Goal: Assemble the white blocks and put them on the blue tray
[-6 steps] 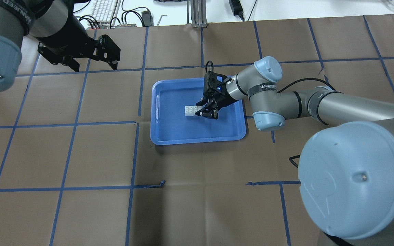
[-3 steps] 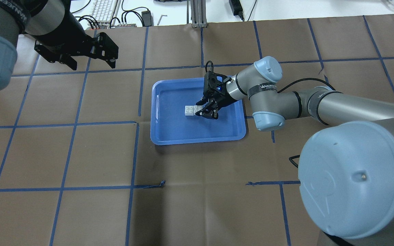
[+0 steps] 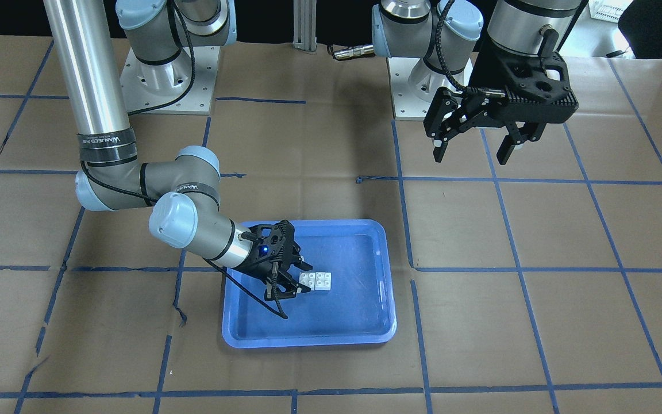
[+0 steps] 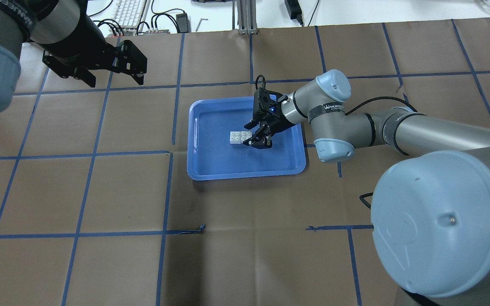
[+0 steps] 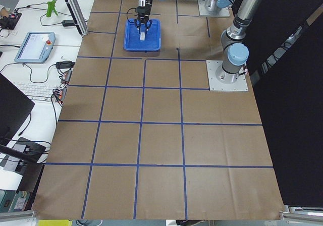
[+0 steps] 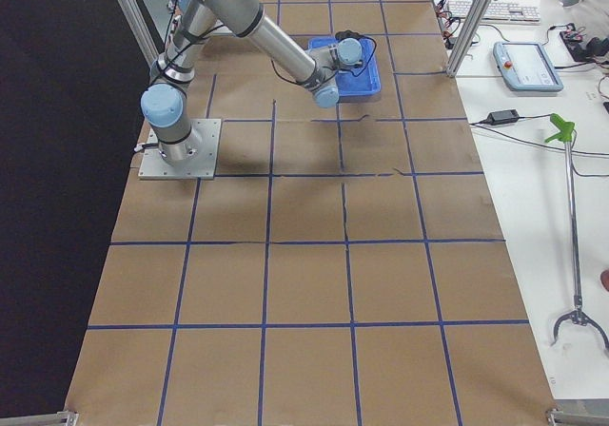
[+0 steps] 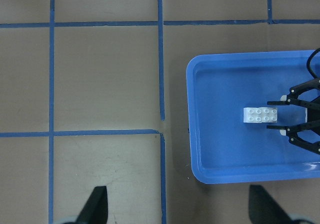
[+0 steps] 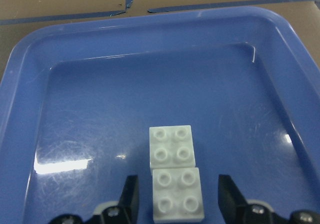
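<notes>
Two white blocks (image 4: 240, 138) lie side by side, touching, near the middle of the blue tray (image 4: 228, 163). My right gripper (image 4: 253, 137) is open and low over the tray. Its fingers straddle the nearer block (image 8: 178, 194) with a gap on each side, while the farther block (image 8: 171, 148) lies just beyond the fingertips. The blocks (image 3: 316, 280), tray (image 3: 308, 339) and right gripper (image 3: 302, 280) also show in the front view. My left gripper (image 4: 113, 70) is open and empty, high above the table's far left. Its wrist view shows the blocks (image 7: 260, 115) inside the tray (image 7: 225, 149).
The table is covered in brown paper with a grid of blue tape. A keyboard (image 4: 130, 10) and cables lie beyond its far edge. Both arm bases (image 3: 164, 86) stand at the robot's side. The right arm's wrist (image 4: 334, 123) hangs over the tray's right rim.
My left gripper has stayed almost in place. My right gripper and the blocks have hardly moved.
</notes>
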Tool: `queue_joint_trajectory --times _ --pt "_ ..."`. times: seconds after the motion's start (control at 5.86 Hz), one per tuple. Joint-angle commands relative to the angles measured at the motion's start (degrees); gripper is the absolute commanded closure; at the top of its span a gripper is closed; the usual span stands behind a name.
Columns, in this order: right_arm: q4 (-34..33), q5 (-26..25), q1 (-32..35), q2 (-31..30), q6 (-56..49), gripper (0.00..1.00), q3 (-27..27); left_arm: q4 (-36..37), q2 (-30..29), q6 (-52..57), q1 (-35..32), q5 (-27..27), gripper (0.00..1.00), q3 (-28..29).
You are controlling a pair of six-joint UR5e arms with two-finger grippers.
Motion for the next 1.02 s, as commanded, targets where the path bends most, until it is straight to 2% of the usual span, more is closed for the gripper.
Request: queue_joint_trajectory --times 0.0,0.17,0.34,0.51,0.85 --pt "0.6 -1.4 -0.1 -1.5 8.8 0.00 -1.7 0.1 0.0 0.0 0.1 0.0 0.01 0.0" --pt "1.3 -4.9 -0.6 -3.7 16.3 0.00 -2.6 0.1 0.0 0.0 0.2 0.0 0.01 -0.1" --pt "2.4 -10.7 -0.7 -6.7 25.6 0.00 -2.9 0.2 0.0 0.0 0.2 0.0 0.01 0.0" --pt "7.7 -15.8 -0.8 -9.6 30.4 0.00 -3.3 0.2 0.0 0.0 0.2 0.0 0.01 -0.1" --pt "23.2 -26.8 -1.4 -15.2 43.2 0.00 -7.4 0.1 0.0 0.1 0.2 0.0 0.01 -0.1"
